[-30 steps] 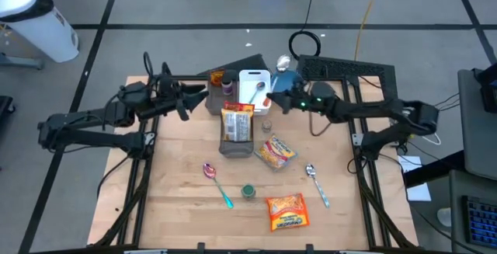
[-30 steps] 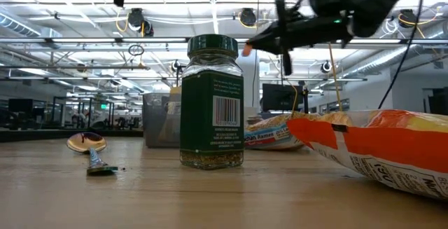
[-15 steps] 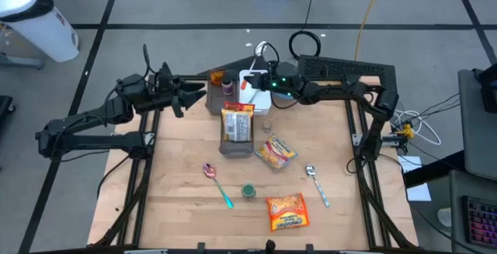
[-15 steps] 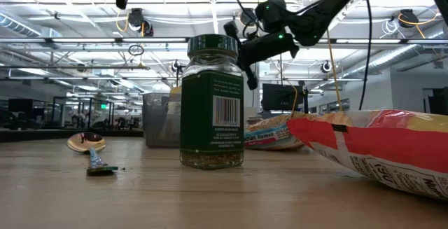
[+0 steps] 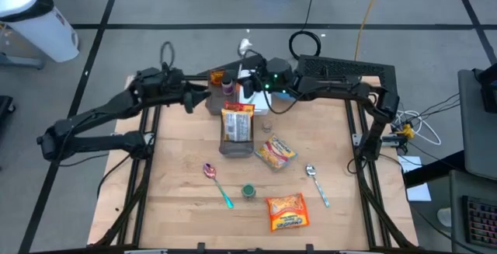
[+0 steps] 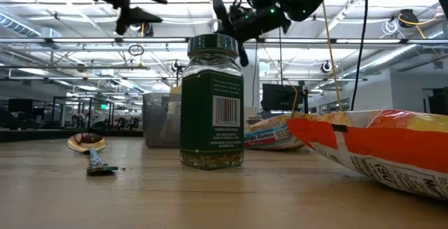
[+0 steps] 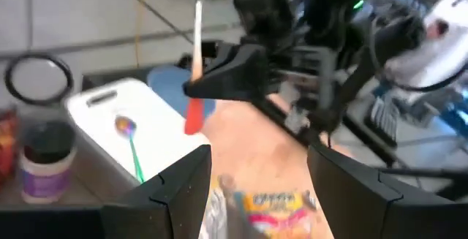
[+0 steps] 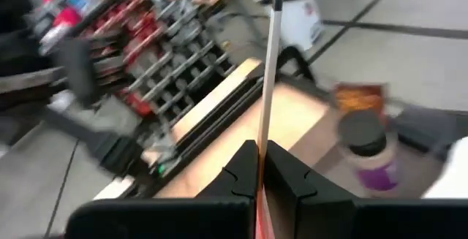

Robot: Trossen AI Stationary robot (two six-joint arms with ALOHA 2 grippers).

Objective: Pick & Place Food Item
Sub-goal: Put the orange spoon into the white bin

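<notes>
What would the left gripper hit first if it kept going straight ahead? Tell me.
Probably the right gripper, shut on a spoon dead ahead of the open left gripper; the gap between them is hard to judge.

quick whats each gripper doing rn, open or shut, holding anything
left gripper: open, holding nothing, raised over the table's far side.
right gripper: shut on a red-handled spoon.

Spice jar (image 5: 248, 191) betw spoon (image 5: 217, 182) & snack bag (image 5: 286, 211).

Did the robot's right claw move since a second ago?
Yes. The right gripper, shut on a red-handled spoon, has swung left across the back of the table and now sits over the white tray, having started to its right.
</notes>
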